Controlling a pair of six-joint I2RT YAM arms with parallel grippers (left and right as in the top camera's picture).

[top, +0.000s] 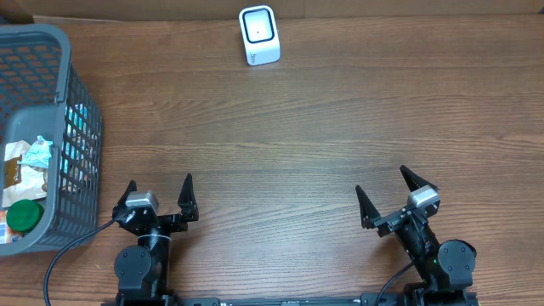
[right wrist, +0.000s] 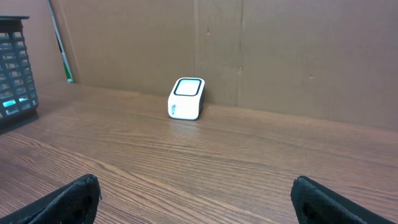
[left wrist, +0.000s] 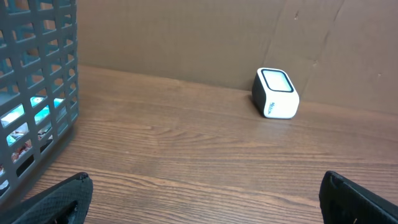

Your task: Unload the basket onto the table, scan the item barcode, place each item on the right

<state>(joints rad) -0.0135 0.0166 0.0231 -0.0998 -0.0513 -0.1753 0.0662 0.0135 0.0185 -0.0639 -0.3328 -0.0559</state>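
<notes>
The white scanner sits at the far edge of the tabletop, dark-framed window facing up, its long axis running away from the arms. Left of the scanner and nearer the arms, the grey basket holds a crumpled packet and a green-lidded jar. Well short of the scanner, the left gripper and right gripper have their jaws spread wide and empty.
</notes>
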